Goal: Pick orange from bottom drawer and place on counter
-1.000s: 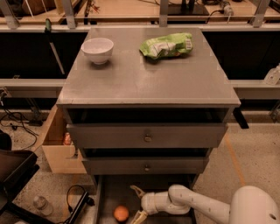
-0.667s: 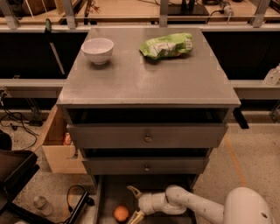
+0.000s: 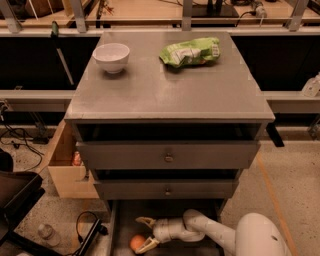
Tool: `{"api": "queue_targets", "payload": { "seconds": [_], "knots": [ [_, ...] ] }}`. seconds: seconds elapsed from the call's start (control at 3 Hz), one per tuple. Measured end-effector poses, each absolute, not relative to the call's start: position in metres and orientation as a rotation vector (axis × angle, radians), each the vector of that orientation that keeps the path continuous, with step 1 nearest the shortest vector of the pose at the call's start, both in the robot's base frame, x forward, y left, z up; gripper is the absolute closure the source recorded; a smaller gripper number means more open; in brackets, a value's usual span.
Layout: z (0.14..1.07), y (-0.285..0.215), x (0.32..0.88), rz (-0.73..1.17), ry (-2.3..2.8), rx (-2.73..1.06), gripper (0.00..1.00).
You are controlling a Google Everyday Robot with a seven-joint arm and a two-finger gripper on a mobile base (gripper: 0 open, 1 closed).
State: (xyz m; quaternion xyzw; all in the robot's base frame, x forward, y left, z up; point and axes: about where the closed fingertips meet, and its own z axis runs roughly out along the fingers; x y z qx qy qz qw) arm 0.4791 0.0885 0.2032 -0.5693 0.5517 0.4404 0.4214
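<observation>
1. The room looks like a workshop. It has a speckled floor (image 3: 290, 175), and a long wooden bench (image 3: 150, 10) runs along the back.
2. A grey metal cabinet stands in the middle. Its flat top is the counter (image 3: 170, 95), and it looks a bit shiny and worn.
3. A white bowl (image 3: 111, 56) sits on the counter near the back left corner.
4. A crumpled green bag (image 3: 190, 51) lies on the counter near the back, well apart from the bowl.
5. Three grey drawers are under the counter. The top drawer (image 3: 169, 156) and the middle drawer (image 3: 167, 190) each have a small round knob. Both are pulled out a little.
6. The bottom drawer (image 3: 127, 220) is pulled out far, down by the floor. Its inside is flat and dark.
7. The orange (image 3: 137, 243) lies in the bottom drawer, near its left side.
8. The white robot arm (image 3: 215, 232) reaches into the bottom drawer from the right.
9. The gripper (image 3: 144, 233) is down inside that drawer. Its two fingers are spread wide apart and hold nothing.
10. The orange is just beside the lower finger. I cannot tell if they touch.
11. A cardboard box (image 3: 65, 170) sits on the floor to the left of the cabinet.
12. Black cables (image 3: 20, 140) and a small plastic bottle (image 3: 47, 232) lie on the floor at the left.
</observation>
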Motion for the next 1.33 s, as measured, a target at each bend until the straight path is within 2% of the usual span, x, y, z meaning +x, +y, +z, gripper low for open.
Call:
{"api": "queue_targets", "payload": {
  "seconds": [1.33],
  "knots": [
    [0.172,0.091,0.467,1.17,1.388,-1.387,0.25]
  ]
}}
